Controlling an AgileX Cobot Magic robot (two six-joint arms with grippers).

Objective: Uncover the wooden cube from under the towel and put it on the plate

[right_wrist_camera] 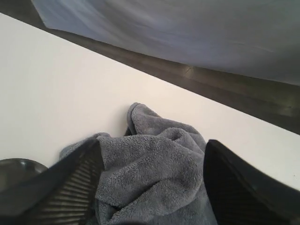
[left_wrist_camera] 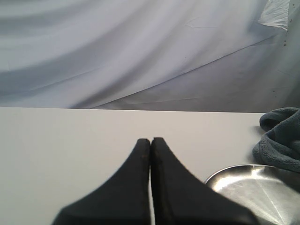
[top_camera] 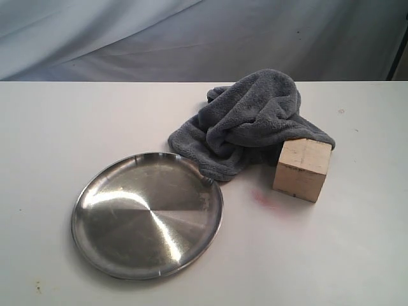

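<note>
Wooden cube [top_camera: 302,169] against towel [top_camera: 252,121] edge

White tabletop [top_camera: 57,121], pale grey-blue draped fabric backdrop [top_camera: 191,38] behind it, soft even light, faint pinkish stain [top_camera: 262,199]

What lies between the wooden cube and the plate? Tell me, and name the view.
In the exterior view, bare table with a faint pink smudge separates the wooden cube from the plate; the towel borders that gap.
</note>
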